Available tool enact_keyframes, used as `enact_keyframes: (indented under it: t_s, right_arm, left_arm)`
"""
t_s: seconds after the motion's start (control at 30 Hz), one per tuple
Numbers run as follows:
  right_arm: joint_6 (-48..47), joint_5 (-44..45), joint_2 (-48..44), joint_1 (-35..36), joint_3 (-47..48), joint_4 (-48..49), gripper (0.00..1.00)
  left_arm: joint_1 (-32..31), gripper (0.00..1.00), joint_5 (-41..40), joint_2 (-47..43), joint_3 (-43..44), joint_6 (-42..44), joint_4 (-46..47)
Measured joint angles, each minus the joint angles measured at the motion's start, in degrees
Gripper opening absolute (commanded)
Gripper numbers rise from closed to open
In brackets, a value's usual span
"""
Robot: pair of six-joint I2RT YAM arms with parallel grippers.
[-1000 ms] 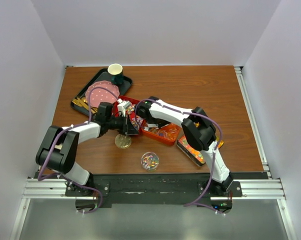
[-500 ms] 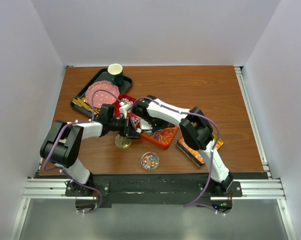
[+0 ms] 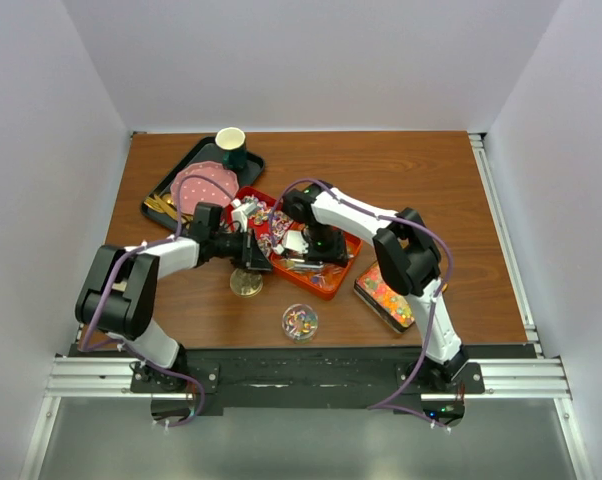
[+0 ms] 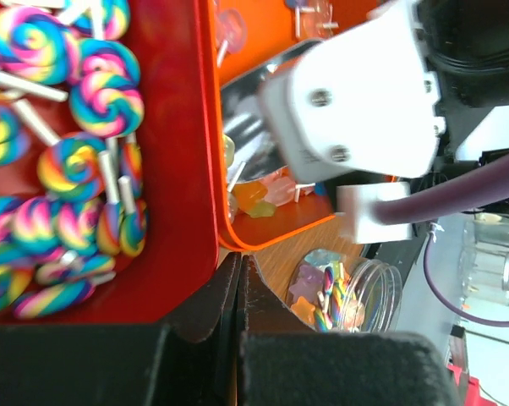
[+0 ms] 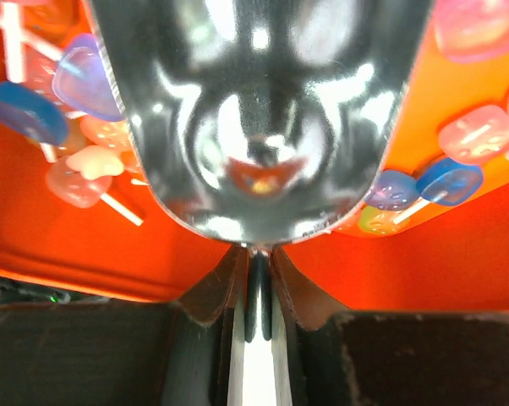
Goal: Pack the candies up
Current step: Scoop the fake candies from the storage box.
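1. From above, the candies (image 3: 273, 235) lie in a red-orange tray (image 3: 326, 290) at mid-frame. Both arms meet over it, and a small clear dish (image 3: 300, 321) sits below.
2. Left wrist: the left gripper (image 4: 240, 266) is closed tight at the tray's lower rim. I cannot tell whether it pinches the rim.
3. Right wrist: the right gripper (image 5: 254, 271) is clamped on the scoop (image 5: 254, 110) handle, the bowl among the candies. They look light, hard and slippery, so better lifted from beneath than pinched.

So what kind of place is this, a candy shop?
Probably a robot test booth, not a shop: plain white walls box in one wooden table, two robot arms are mounted on a metal rail, and the right gripper holds a scoop in a tray of candies.
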Motion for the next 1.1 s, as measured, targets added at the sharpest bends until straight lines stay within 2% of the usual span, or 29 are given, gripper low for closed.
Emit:
enact_keyframes:
  t_s: [0.2,0.33,0.63,0.87,1.1]
  right_arm:
    - [-0.6,-5.3,-7.9,-0.1,-7.0,6.6,0.00]
    - [-1.0,-8.1,-10.7,0.0,-8.4,9.4,0.00]
    - [-2.5,-9.2,-12.5,-0.4,-14.1,14.7,0.00]
    - [-4.6,-11.2,-19.8,-3.5,-21.5,18.6,0.00]
    - [-8.2,-11.3,-29.0,-5.0,-22.7,18.9,0.00]
  left_arm:
    - [1.1,0.00,-0.9,-3.7,0.0,1.4,-2.8]
    - [1.5,0.00,-1.0,-4.7,0.3,1.6,-3.7]
    - [3.3,0.00,-1.2,-6.6,1.5,3.8,-5.6]
    - [4.7,0.00,0.3,-7.2,3.4,6.1,-6.8]
    - [5.5,0.00,1.2,-7.8,3.7,8.6,-7.6]
